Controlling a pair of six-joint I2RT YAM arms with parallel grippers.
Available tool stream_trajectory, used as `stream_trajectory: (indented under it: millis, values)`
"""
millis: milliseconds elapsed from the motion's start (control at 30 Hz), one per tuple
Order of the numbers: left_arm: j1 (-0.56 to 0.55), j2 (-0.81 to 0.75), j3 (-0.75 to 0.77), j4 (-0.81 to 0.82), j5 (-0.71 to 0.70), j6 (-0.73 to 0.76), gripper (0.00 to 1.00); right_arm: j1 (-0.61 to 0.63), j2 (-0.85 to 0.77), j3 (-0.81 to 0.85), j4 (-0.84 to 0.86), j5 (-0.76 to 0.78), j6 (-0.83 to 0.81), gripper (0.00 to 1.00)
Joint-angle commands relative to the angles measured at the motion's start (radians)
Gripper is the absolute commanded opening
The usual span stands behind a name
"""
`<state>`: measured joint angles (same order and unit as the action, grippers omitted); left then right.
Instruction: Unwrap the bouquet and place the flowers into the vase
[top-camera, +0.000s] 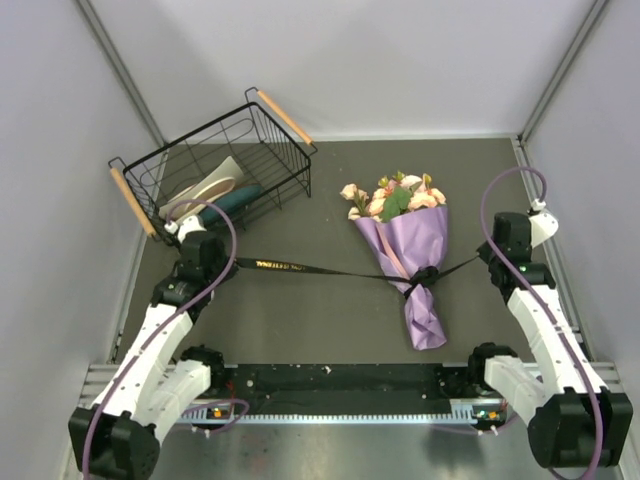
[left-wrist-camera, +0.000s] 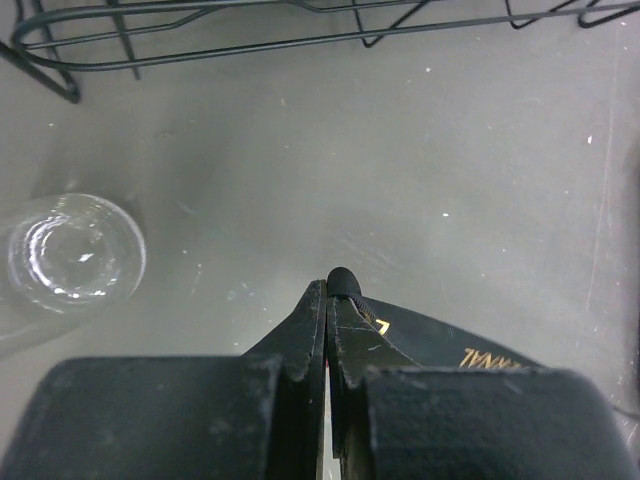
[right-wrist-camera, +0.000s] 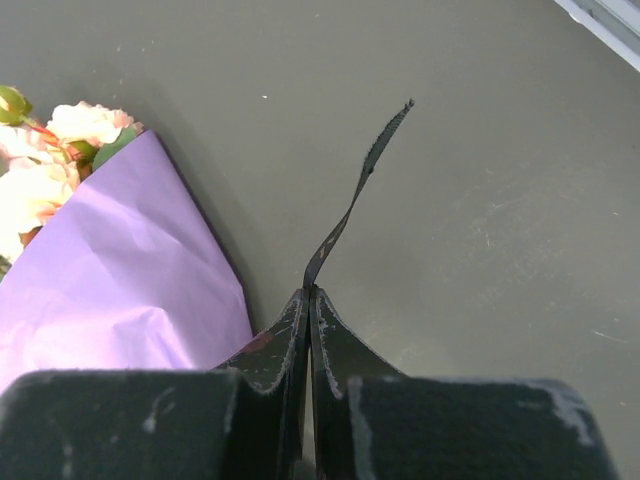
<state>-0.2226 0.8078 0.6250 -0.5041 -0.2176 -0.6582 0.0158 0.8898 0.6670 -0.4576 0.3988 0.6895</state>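
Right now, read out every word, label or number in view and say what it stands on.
"NAL": gold letters ending a cut-off word on the black ribbon, left wrist view.
Gold lettering on the same ribbon, top view: too small to read.
No other text shows.

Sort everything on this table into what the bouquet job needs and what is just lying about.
Needed for the job:
- bouquet
- black ribbon tied round it
- vase, clear glass, empty

Just lying about:
- wire basket
- cream item inside it
- dark teal item inside it
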Motion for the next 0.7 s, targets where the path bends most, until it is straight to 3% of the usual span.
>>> stream_trajectory:
  millis: [0,667]
  values:
    - [0.063,0.004,0.056,-0.031,0.043,0.051,0.0,-0.039,0.026,0.078,-0.024,0.028,-0.03,0.0]
    - [0.16,0.06,0.134,-0.048,0.139,0.129,0.0,-0.272,0.035,0.316,-0.135,-0.003,0.001,0.0]
